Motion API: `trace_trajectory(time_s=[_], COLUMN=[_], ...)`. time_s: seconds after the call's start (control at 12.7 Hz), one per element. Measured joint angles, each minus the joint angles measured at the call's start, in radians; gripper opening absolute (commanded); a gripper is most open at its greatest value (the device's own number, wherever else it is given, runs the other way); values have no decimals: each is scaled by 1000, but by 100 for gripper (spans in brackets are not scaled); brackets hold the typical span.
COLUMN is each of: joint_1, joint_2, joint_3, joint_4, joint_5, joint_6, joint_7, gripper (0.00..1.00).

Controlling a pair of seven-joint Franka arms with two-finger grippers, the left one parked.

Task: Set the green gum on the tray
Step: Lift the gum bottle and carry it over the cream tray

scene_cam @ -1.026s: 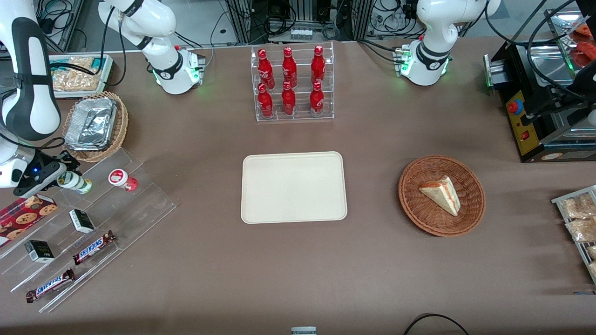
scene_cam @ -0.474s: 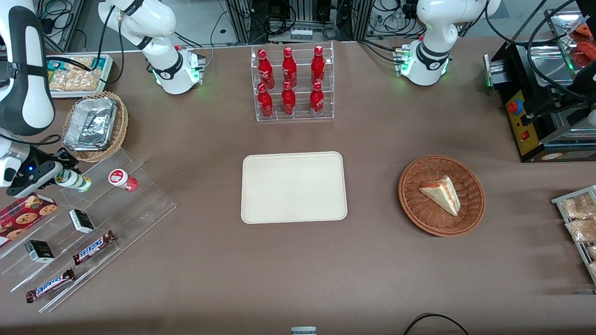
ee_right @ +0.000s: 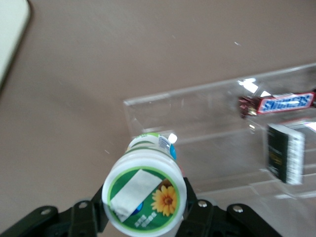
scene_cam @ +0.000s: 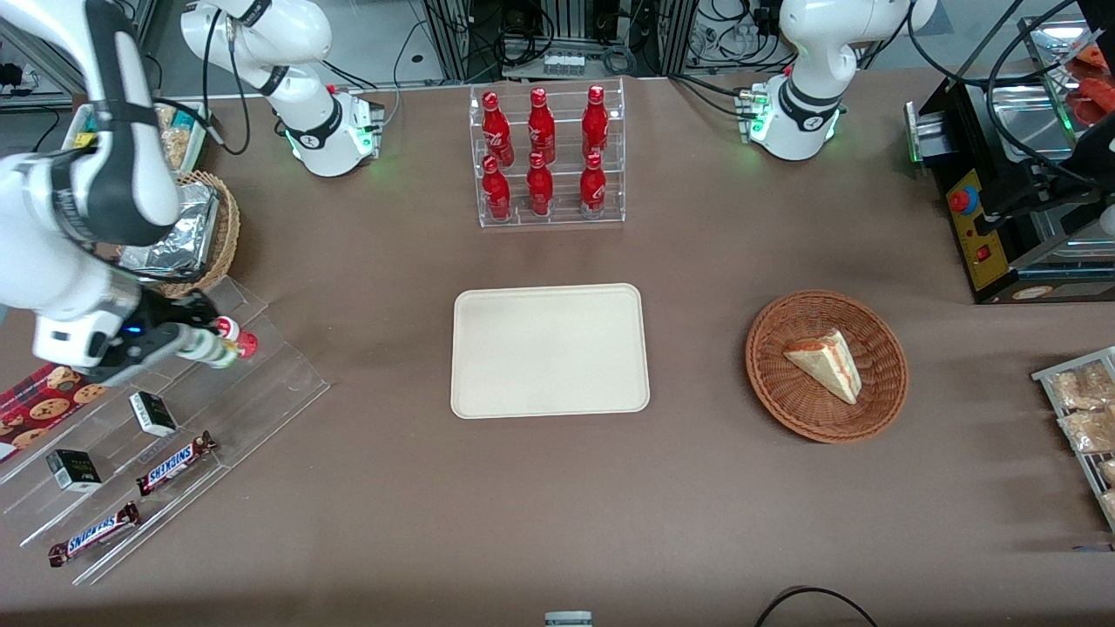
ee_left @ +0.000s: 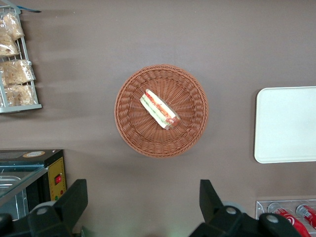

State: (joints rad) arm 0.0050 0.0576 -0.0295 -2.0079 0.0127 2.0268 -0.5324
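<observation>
Green gum [scene_cam: 202, 347] in end effector [scene_cam: 179, 342], now tray-ward [scene_cam: 549, 350]

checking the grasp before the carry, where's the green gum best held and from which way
By its round side wall just under the lid. The green gum is a small smooth cylinder, so opposing sides suit flat jaws. The gripper, above the acrylic shelf close to the red gum, holds it that way, coming in from the working arm's end.
</observation>
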Motion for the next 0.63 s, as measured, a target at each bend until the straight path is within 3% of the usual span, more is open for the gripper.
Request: trace_trajectory(time_s=[0.63], joint_1=[394], joint_2=[160], joint_3=[3], joint_4=[100], joint_5=[53], joint_6=[55], joint_7=[672], gripper=[0])
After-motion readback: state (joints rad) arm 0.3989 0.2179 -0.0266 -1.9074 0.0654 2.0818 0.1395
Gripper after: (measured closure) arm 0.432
